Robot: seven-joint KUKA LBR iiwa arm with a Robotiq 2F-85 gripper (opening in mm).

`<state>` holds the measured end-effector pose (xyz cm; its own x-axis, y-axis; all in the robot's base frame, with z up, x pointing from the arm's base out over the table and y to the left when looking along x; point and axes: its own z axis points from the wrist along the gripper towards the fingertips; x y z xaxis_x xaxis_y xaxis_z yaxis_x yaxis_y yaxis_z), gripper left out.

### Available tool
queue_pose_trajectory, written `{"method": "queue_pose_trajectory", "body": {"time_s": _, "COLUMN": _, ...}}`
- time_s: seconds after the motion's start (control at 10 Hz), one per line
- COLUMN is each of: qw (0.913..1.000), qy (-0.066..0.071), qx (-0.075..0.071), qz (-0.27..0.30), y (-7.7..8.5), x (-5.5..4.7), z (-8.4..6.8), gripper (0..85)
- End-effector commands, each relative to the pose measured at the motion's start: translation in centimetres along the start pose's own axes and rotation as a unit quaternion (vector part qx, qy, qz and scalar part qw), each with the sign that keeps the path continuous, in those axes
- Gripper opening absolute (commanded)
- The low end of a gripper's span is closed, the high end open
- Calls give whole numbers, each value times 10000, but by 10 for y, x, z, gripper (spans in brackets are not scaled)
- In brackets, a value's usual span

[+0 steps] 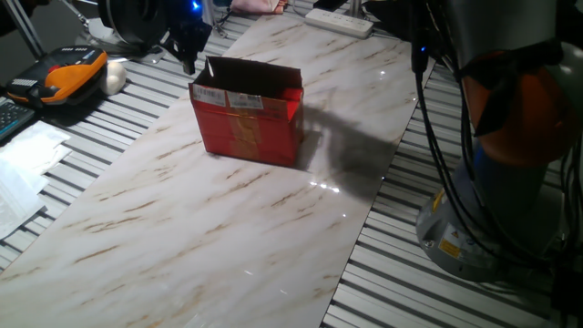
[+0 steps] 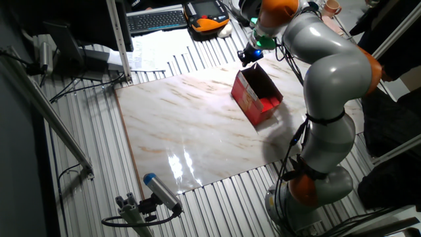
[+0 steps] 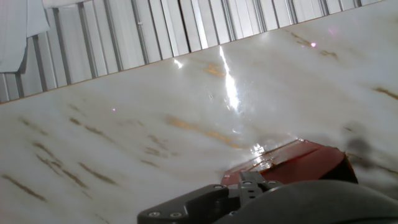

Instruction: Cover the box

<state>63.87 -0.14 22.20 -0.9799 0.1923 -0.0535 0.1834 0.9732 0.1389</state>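
Standing upright, the box [image 1: 248, 123] opens upward beside the pincer [image 1: 189, 56].

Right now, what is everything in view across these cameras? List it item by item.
box: one, red, brown flaps open, standing on the marble board nearer its far end.
marble board: one, white with tan veins, lying on the slatted table.
slatted table: one, grey and white slats, under the board.
handheld pendant: one, orange and black, on the table left of the board.
keyboard: one, black, on the table's far side in the other fixed view.
power strip: one, white, beyond the board's far end.
papers: a few, white, at the left edge.
arm: one, grey with orange joints.
tool: one, black, at the box's rear flap; open or shut unclear.
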Motion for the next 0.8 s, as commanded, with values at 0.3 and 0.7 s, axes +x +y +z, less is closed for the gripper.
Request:
{"method": "queue_pose_trajectory", "body": {"time_s": 0.3, "qw": 9985, "qy": 360, "qx": 96, "qz": -392, "y": -9, "x": 0, "z": 7, "gripper": 0}}
{"method": "queue_pose_trajectory", "body": {"time_s": 0.7, "qw": 9917, "qy": 862, "qx": 456, "qz": -838, "y": -12, "x": 1, "z": 7, "gripper": 0}}
